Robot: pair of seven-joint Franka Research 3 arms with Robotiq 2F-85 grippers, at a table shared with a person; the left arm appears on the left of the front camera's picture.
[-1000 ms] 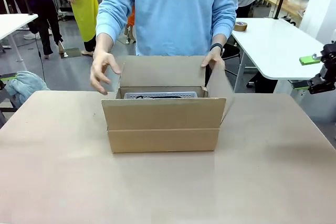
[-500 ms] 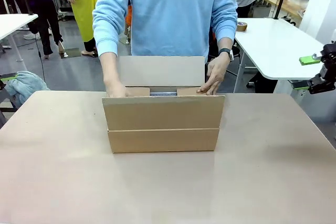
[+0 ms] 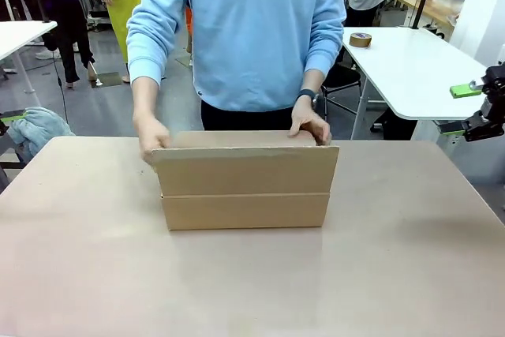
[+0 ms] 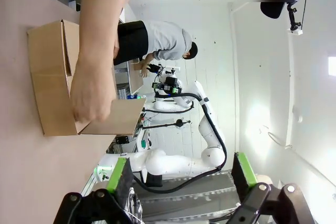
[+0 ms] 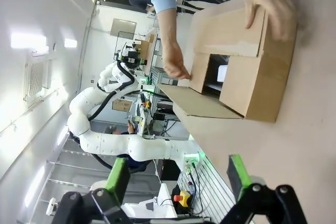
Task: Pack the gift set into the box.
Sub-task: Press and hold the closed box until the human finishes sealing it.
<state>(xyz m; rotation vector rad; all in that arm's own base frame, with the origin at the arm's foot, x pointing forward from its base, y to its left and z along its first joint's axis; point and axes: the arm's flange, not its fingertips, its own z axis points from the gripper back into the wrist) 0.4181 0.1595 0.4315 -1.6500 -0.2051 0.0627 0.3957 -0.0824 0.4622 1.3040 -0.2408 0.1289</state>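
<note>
We judged the box (image 3: 245, 187) light, stiff-walled, floppy at the flaps, best held by its short ends; left gripper (image 4: 179, 169) and right gripper (image 5: 177, 171) both gaped, empty.

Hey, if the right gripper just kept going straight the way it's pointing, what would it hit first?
The right gripper would probably meet the box at its upright front flap; depth is unclear, so it might slip past.

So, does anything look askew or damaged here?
Nothing stands out. The box sits square and undented on the table; a person's hands fold its flaps, the near flap upright. Left gripper and right gripper are open, away from it.
</note>
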